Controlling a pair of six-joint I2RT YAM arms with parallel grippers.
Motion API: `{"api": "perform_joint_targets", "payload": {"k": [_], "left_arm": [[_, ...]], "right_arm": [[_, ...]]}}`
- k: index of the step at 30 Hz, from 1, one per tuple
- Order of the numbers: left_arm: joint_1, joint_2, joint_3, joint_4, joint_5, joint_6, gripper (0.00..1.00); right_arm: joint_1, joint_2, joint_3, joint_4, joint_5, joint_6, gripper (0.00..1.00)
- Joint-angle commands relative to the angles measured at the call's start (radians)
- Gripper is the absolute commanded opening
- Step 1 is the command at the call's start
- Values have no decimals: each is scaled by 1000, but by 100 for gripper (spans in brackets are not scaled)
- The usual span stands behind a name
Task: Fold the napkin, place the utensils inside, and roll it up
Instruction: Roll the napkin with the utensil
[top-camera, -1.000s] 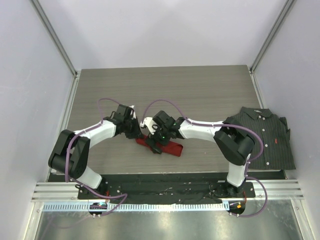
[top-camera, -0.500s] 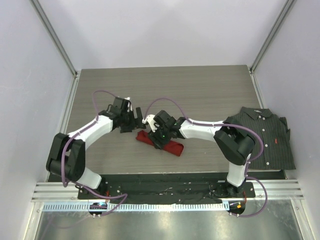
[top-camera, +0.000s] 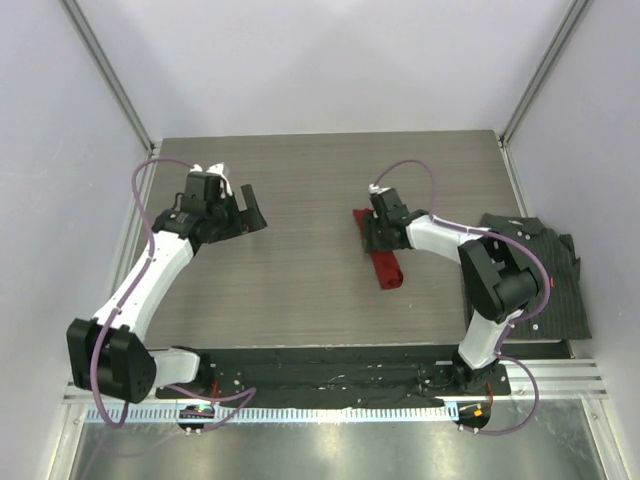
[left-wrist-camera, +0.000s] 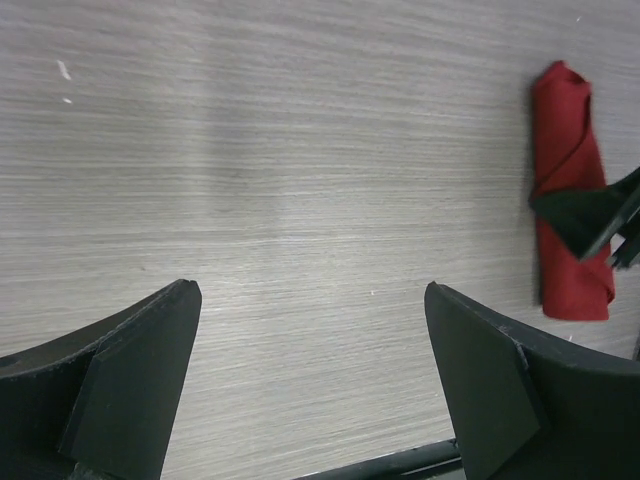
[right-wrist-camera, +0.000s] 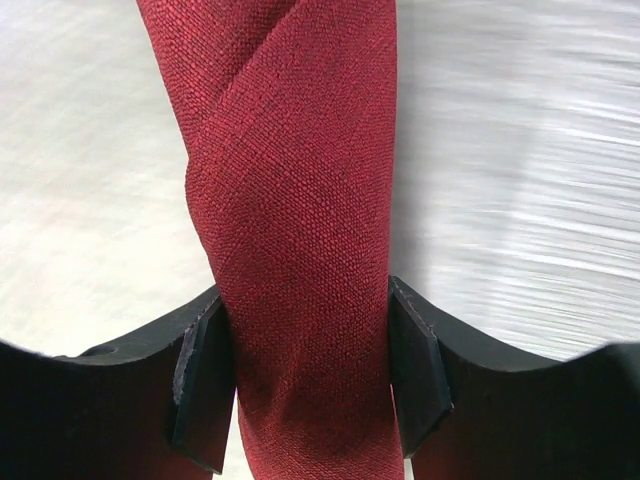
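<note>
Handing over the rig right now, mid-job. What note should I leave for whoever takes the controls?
The left tool is open and empty above the table, well left of the napkin.
The right tool is part open around the napkin, one finger on each side.
The napkin is rolled into a tube on the table, apart from the shirt.
No utensils in view; they may be inside the roll, cannot tell.
Done: fold, roll. Left: probably release and check the roll holds.

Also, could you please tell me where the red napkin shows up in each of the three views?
Top external: the rolled napkin lies right of centre.
Left wrist: napkin at the right edge.
Right wrist: napkin fills the centre.
Shared landmark: the right fingers clamped around it.
</note>
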Motion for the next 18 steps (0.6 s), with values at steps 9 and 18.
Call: {"api": "perform_joint_targets", "payload": {"k": [9,18], "left_arm": [[45,-115,13,-47,-40,86,100],[52,-157,14,-27,-20,105,100]], "right_arm": [[-146,46,6,-17,105,143,70],[-155,-23,55,26,-51,153,100]]}}
